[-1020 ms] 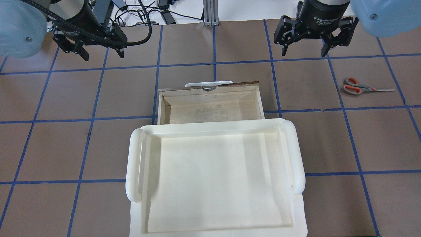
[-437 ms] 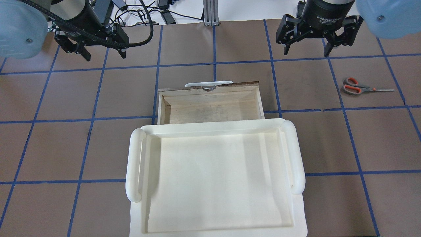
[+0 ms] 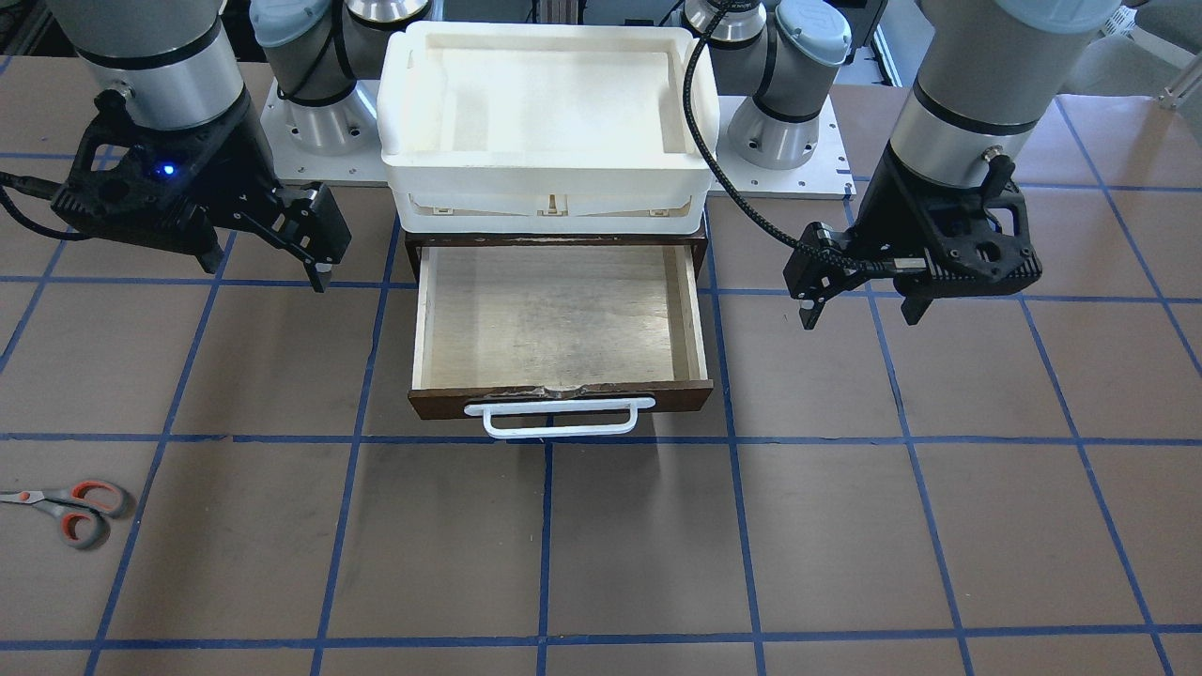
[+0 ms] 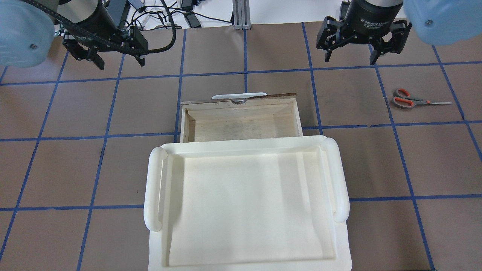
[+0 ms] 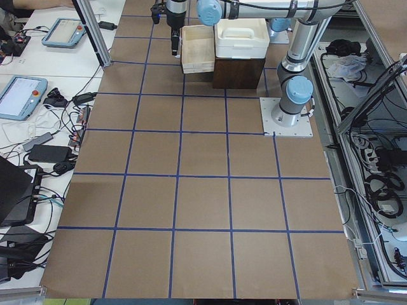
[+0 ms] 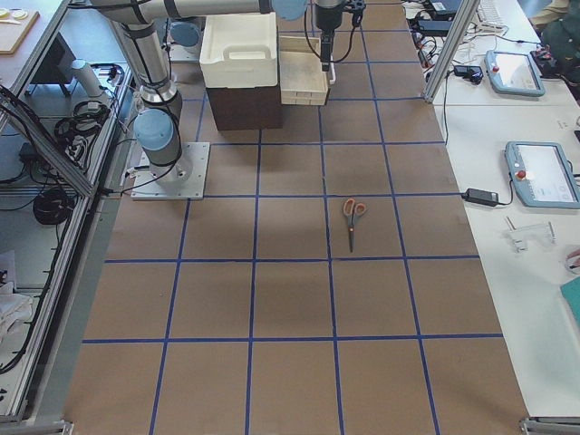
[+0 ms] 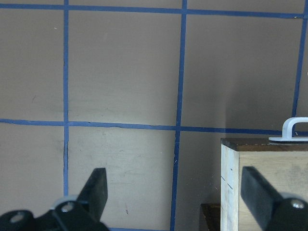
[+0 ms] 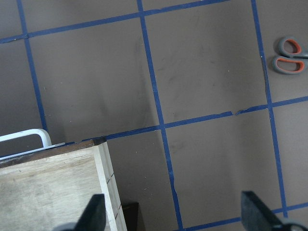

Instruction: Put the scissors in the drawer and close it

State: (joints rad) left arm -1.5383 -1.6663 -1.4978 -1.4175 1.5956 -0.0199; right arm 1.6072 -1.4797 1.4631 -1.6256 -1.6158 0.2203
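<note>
A: What is the left gripper (image 4: 120, 64) doing?

B: It is hanging above the table (image 4: 75, 169) on the left side, with its fingers (image 7: 96, 190) spread wide and nothing between them. Its wrist camera is showing only brown surface and the near corner of the drawer.

A: And moving toward the middle?

B: The drawer (image 4: 241, 128) is standing pulled out, with its pale plywood floor showing and nothing lying on it. Its white handle (image 3: 559, 418) is pointing away from the robot. A white tray (image 4: 248, 203) is sitting on top of the dark cabinet that the drawer is sliding out of, and it is covering the back part of the drawer in the overhead view.

A: What about the right gripper (image 4: 350, 60)?

B: It is hovering to the right of the drawer, its fingers likewise parted, and it is gripping nothing.

A: Where are the scissors (image 4: 418, 101) lying?

B: Flat on the table, well to the right of the drawer and apart from the right gripper. The grey-and-orange loops are facing the drawer side and the blades are pointing out to the right. In the right wrist view they are showing only at the upper right edge.
</note>
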